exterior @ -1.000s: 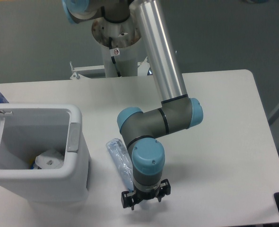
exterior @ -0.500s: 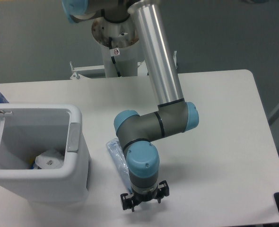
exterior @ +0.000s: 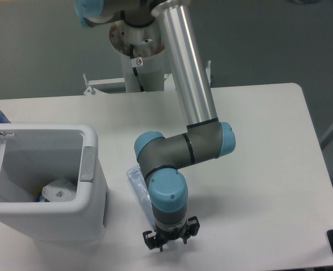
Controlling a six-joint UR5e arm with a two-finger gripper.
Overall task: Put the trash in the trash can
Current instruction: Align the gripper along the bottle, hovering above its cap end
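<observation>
End effector [exterior: 171,240]: near desk edge, fingers pointing down, open
Clear bluish crushed plastic bottle [exterior: 137,182]: on white desk [exterior: 268,169], partly behind arm
White boxy plastic trash can [exterior: 90,203]: left, lid open

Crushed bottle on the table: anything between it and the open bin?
Nothing visible does. The crushed bottle lies on the bare table just right of the trash can, whose lid is open. The gripper sits near the bottle's lower end, which the wrist hides.
</observation>
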